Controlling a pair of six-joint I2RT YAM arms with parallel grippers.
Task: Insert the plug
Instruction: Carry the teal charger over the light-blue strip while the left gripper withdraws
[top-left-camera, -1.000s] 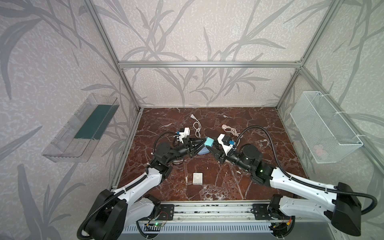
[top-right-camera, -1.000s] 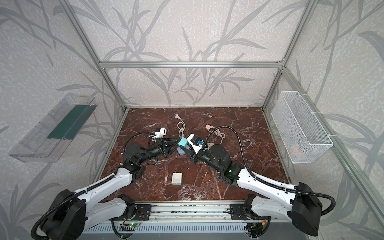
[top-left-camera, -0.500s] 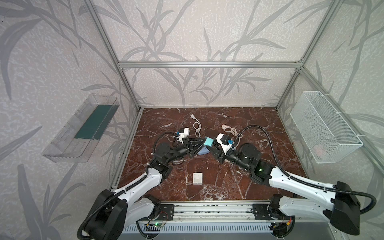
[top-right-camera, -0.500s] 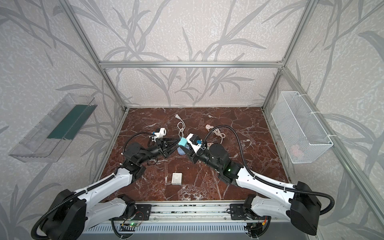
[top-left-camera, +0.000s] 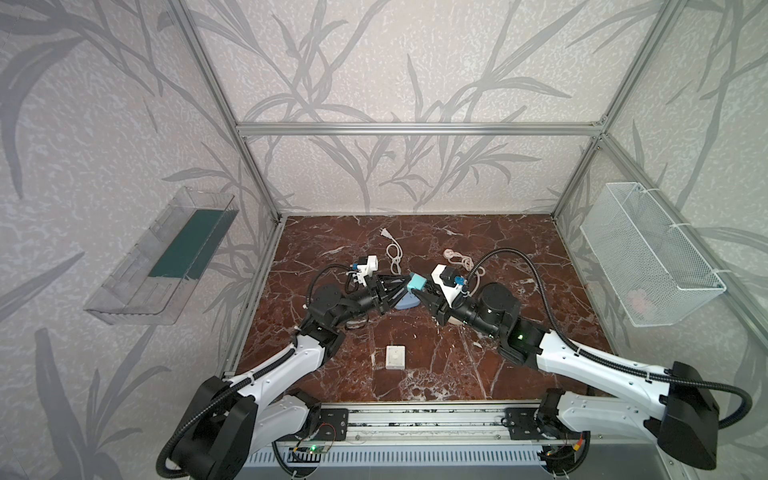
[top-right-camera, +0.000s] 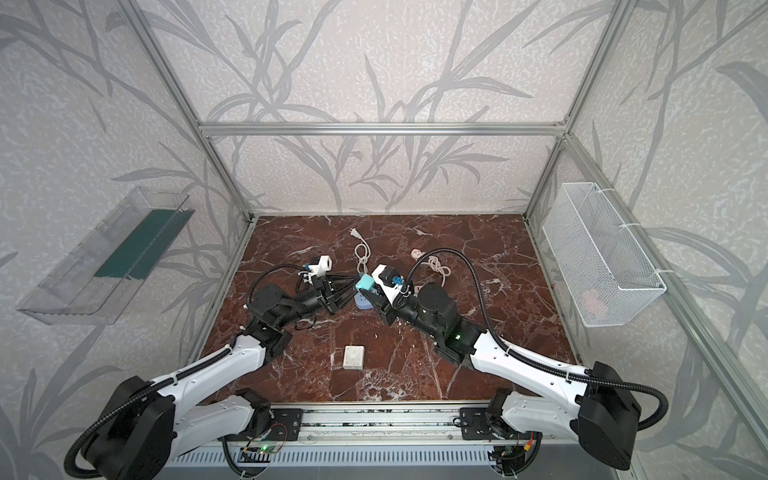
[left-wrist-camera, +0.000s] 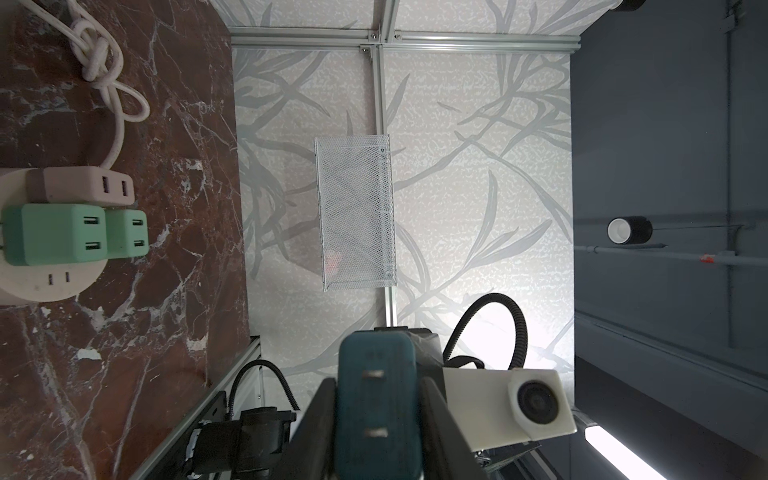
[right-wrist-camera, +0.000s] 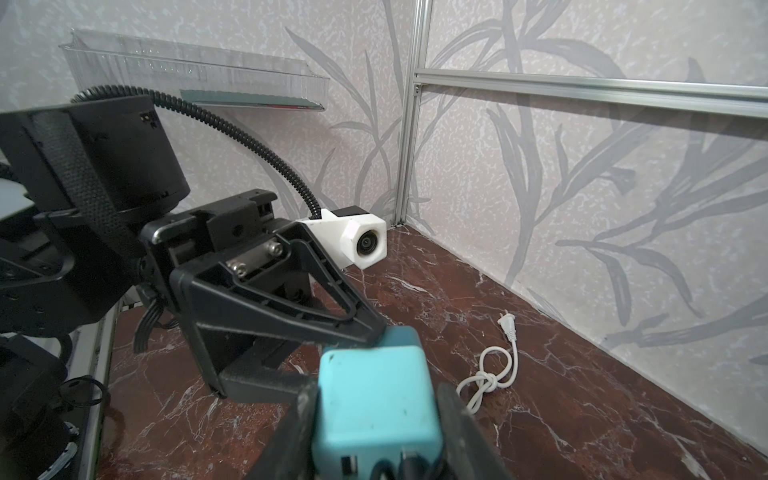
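Observation:
The plug (top-left-camera: 416, 284) is a light-blue cube with two metal prongs, held in the air mid-table between both grippers. My right gripper (top-left-camera: 424, 292) is shut on it; in the right wrist view its fingers press both sides of the plug (right-wrist-camera: 376, 399). My left gripper (top-left-camera: 404, 286) meets it from the opposite side and stands open. In the left wrist view the prong face of the plug (left-wrist-camera: 376, 399) sits between its fingers (left-wrist-camera: 432, 415) with a thin gap. A round power strip (left-wrist-camera: 54, 286) lies on the table just below, with green and pink adapters plugged in and free slots.
A white knotted cord (top-left-camera: 392, 253) and a pinkish cord (top-left-camera: 457, 262) lie behind the grippers. A small white square box (top-left-camera: 395, 357) sits nearer the front. A wire basket (top-left-camera: 648, 257) hangs on the right wall, a clear tray (top-left-camera: 162, 257) on the left wall.
The left gripper's jaws have loosened off the plug while the right gripper's jaws have closed onto it. Both arms have stayed almost where they were.

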